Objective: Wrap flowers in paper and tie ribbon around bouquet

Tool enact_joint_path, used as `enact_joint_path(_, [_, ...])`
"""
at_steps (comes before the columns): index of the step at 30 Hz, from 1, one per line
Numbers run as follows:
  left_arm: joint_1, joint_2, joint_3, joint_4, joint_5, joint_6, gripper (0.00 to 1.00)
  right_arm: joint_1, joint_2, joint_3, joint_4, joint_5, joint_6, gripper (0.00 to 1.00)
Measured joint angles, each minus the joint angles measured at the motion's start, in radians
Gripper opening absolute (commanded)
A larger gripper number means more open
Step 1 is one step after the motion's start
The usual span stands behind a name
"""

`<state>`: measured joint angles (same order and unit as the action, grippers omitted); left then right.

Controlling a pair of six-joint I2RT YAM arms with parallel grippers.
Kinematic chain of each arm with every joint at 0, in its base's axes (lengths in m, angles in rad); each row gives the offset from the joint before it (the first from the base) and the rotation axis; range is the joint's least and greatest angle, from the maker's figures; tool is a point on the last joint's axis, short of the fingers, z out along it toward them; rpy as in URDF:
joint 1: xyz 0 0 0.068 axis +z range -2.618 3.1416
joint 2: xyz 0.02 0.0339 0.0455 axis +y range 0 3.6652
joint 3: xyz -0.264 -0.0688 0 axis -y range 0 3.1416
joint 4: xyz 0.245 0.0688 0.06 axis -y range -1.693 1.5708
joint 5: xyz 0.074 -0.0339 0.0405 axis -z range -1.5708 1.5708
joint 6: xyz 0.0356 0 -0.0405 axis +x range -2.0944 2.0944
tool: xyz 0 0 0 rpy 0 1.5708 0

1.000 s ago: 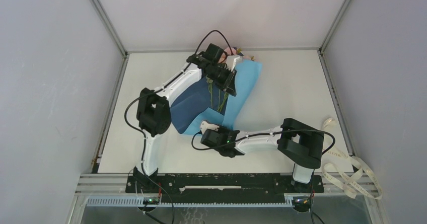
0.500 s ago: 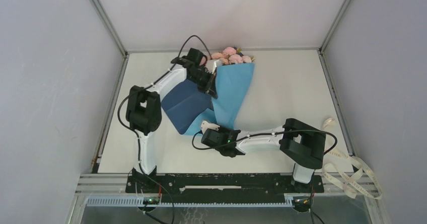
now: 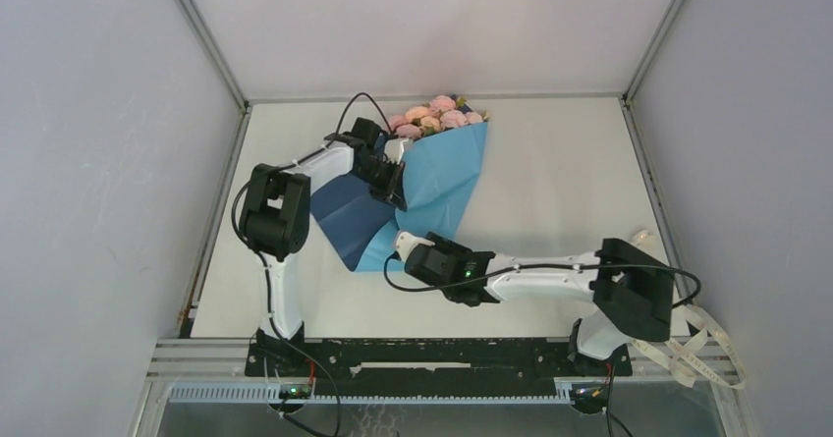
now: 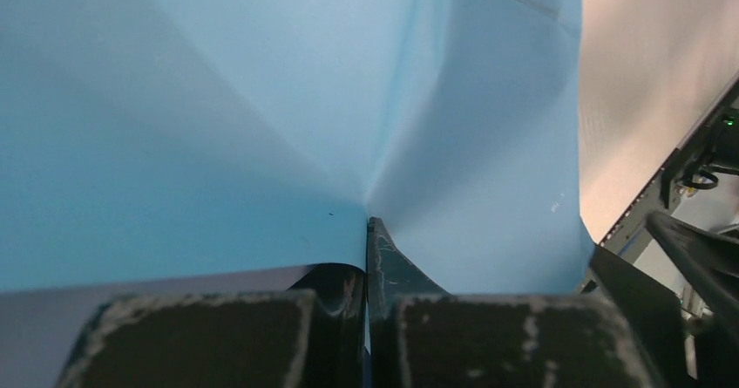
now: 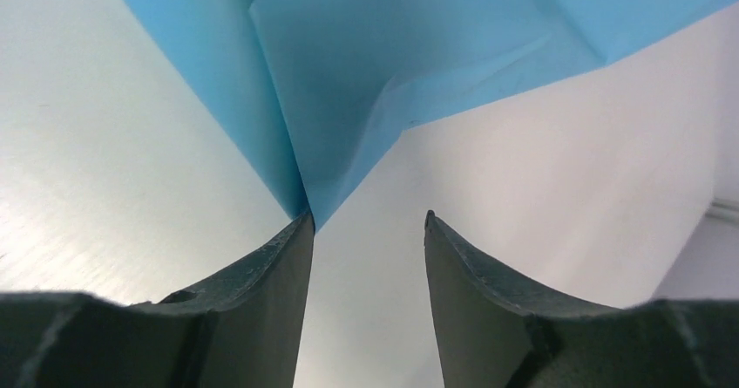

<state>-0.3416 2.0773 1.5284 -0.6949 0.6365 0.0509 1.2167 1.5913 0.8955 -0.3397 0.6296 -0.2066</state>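
The flowers point(image 3: 438, 115), pale pink roses, poke out at the far end of the paper point(image 3: 444, 167), whose light-blue face is folded over the stems; its navy face point(image 3: 346, 211) lies spread to the left. My left gripper point(image 3: 393, 184) sits on the fold's left edge, shut on the paper point(image 4: 261, 100), with the sheet pinched between its jaws point(image 4: 368, 231). My right gripper point(image 3: 401, 245) stands open just short of the paper's near tip point(image 5: 312, 209), which touches its left finger point(image 5: 279, 266). The ribbon point(image 3: 688, 344) lies in loops off the table's right edge.
The white table point(image 3: 560, 191) is walled by grey panels with metal frame posts at the back corners. The right arm's elbow point(image 3: 629, 285) sits close to the ribbon. A black rail point(image 3: 432, 358) runs along the near edge.
My left gripper shut on the paper and drew the light-blue flap left over the stems. My right gripper opened and let go of the paper's near tip; its elbow swung right.
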Motion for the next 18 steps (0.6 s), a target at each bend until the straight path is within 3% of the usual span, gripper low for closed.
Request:
enact_joint_path(11, [0.007, 0.0, -0.051, 0.064, -0.023, -0.01, 0.0, -0.047, -0.286, -0.006, -0.037, -0.371, -0.016, 0.55])
enact_joint_path(13, [0.006, 0.0, -0.057, 0.071, -0.023, -0.01, 0.0, -0.116, -0.323, -0.007, -0.031, -0.476, 0.018, 0.49])
enact_joint_path(18, [0.006, 0.0, -0.069, 0.085, -0.022, -0.01, 0.0, -0.328, -0.286, -0.006, 0.094, -0.694, 0.196, 0.18])
